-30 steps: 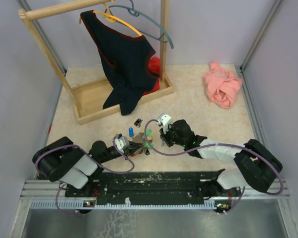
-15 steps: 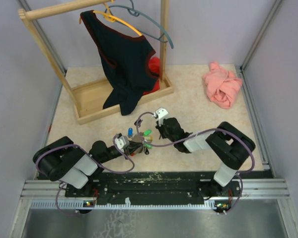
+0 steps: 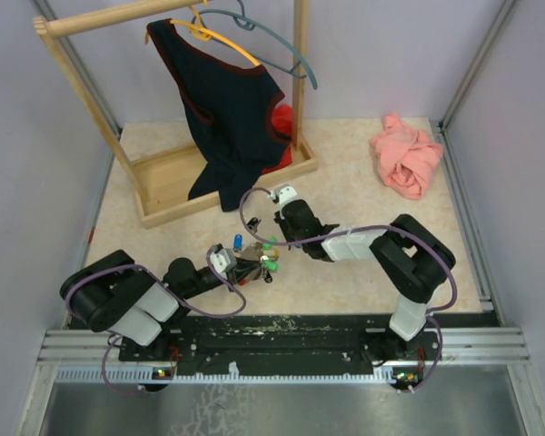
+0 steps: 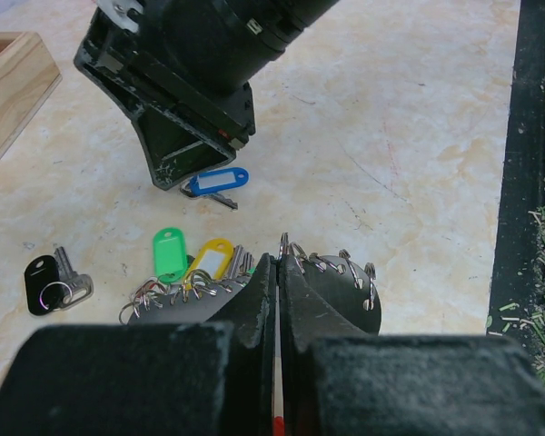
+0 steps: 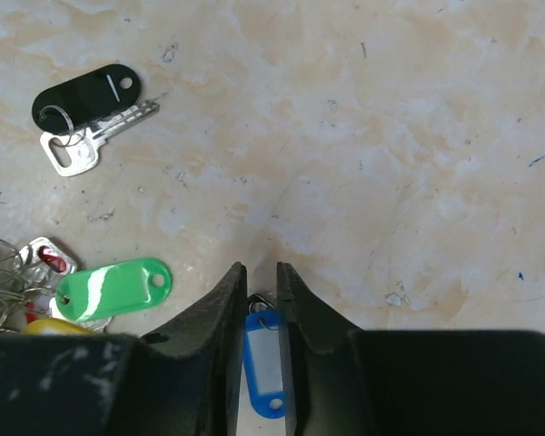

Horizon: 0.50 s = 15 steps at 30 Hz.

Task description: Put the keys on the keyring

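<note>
Keys are seen scattered on the table [image 5: 409, 136], in the middle of the top view just ahead of both arms. A blue key [image 5: 263, 368] lies flat at the bottom centre of the right wrist view. The right gripper [image 5: 258, 269] is set down over it with its fingers a narrow way apart, one on either side of the tag. Whether the pads touch the tag cannot be told. A green tag [image 5: 113, 289] is seen at the lower left of that view, and a black key [image 5: 84, 100] lies apart at the upper left.

The left gripper [image 4: 279, 259] is closed tight, low over the table. The keyring [image 4: 320, 264] is pinched at its tips, with small wire rings strung out to both sides. The green tag and a yellow tag [image 4: 211, 259] lie against that bunch, left of the fingers in the left wrist view.

A rack [image 3: 163, 186] with a shirt [image 3: 227, 118] is seen at the upper left of the top view, and a pink cloth [image 3: 407, 156] at the upper right.
</note>
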Motion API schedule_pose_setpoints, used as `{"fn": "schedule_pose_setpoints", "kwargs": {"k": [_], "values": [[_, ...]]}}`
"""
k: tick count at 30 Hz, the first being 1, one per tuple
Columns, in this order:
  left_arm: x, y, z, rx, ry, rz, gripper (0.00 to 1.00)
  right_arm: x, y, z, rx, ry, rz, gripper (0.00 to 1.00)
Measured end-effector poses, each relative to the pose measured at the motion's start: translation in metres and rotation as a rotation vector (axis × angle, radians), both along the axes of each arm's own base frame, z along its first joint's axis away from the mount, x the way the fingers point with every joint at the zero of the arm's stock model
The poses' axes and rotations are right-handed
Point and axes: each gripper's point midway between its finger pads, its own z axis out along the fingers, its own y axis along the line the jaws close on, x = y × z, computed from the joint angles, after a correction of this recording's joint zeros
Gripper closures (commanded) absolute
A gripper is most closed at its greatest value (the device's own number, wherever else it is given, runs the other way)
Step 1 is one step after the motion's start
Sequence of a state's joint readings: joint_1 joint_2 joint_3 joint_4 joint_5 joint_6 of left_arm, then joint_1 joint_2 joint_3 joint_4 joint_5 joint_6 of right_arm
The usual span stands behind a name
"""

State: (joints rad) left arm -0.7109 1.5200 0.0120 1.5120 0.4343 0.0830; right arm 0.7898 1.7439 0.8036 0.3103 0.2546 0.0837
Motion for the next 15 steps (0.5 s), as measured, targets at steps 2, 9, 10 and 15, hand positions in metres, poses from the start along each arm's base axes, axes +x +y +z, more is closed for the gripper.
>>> {"fn": "schedule_pose_setpoints", "kwargs": {"k": [2, 9, 10, 15], "values": [[0.0, 0.0, 0.0, -0.001, -0.001, 0.0, 0.99, -0.001, 0.002, 0.002, -0.005, 0.048, -0.002, 0.72], [0.0, 0.0, 0.003, -0.008, -0.009, 0.001, 0.99, -0.003, -0.004, 0.023, -0.009, 0.168, -0.014, 0.37], [0.0, 0.0, 0.004, -0.009, -0.01, 0.001, 0.99, -0.004, -0.007, 0.026, -0.006, 0.18, -0.016, 0.33], [0.0, 0.0, 0.006, -0.013, -0.015, 0.001, 0.99, -0.004, -0.022, 0.048, 0.025, 0.21, -0.033, 0.22]]}}
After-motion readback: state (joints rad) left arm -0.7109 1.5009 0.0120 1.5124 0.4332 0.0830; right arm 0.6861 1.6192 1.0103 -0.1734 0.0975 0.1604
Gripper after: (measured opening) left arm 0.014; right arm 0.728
